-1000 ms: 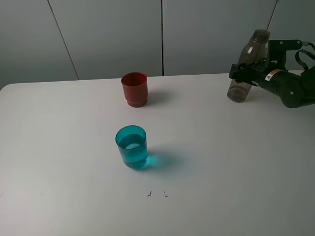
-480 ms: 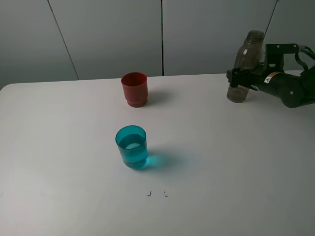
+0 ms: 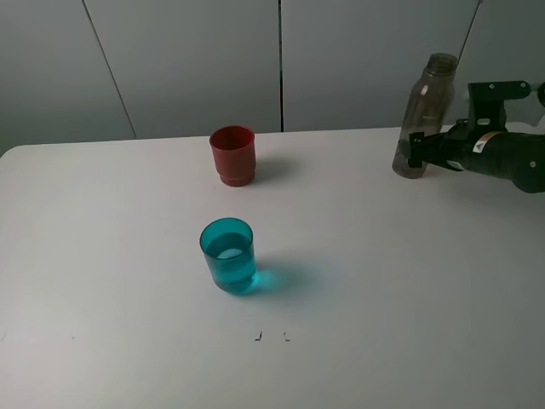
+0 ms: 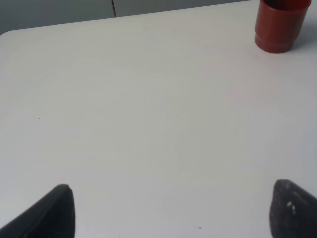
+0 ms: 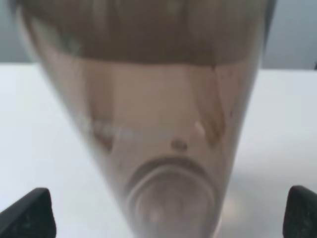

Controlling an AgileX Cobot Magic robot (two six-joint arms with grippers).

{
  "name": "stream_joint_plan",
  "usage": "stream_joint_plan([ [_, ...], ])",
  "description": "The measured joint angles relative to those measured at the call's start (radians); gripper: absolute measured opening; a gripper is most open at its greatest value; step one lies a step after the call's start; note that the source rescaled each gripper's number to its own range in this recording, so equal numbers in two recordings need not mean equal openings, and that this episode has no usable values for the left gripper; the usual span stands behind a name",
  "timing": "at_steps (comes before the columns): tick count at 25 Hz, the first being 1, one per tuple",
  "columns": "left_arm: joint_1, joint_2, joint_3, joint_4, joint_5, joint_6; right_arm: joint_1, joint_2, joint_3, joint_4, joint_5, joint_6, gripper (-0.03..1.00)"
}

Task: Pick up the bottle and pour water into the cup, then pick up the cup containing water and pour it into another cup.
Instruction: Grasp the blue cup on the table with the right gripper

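Exterior high view has the bottle (image 3: 423, 119) standing at the far right of the white table (image 3: 383, 281), close to the back edge and leaning slightly. The right gripper (image 3: 415, 153) reaches in from the right at the bottle's lower part. In the right wrist view both fingers (image 5: 27, 213) sit wide apart at either side, with the bottle's base between them and a gap on each side, so the jaws are spread and not clamped. That close view is blurred, so whether the base rests fully flat on the table is hard to say. The red cup (image 3: 232, 154) stands near the back edge, left of centre and well apart from the bottle. The teal cup (image 3: 228, 254) holds water and stands in front of it, toward the middle. Broad bare tabletop lies between the cups and the bottle, and along the front edge. The left gripper (image 4: 173, 213) hovers over bare table with its jaws apart, the red cup far ahead of it.
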Motion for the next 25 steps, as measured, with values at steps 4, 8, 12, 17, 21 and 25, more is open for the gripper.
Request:
stream_joint_plan([
  [4,0.000,0.000,0.000,0.000,0.000,0.000,0.000,-0.080,0.082,-0.164,0.043,0.010,0.99],
  [8,0.000,0.000,0.000,0.000,0.000,0.000,0.000,-0.162,0.171,-0.428,0.050,0.075,1.00],
  [12,0.000,0.000,0.000,0.000,0.000,0.000,0.000,-0.219,0.241,-0.692,0.015,0.187,1.00],
  [17,0.000,0.000,0.000,0.000,0.000,0.000,0.000,-0.231,0.280,-0.944,-0.102,0.306,1.00],
  [21,0.000,0.000,0.000,0.000,0.000,0.000,0.000,-0.233,0.282,-1.085,-0.138,0.350,1.00],
  [25,0.000,0.000,0.000,0.000,0.000,0.000,0.000,-0.233,0.282,-1.153,-0.174,0.364,1.00],
])
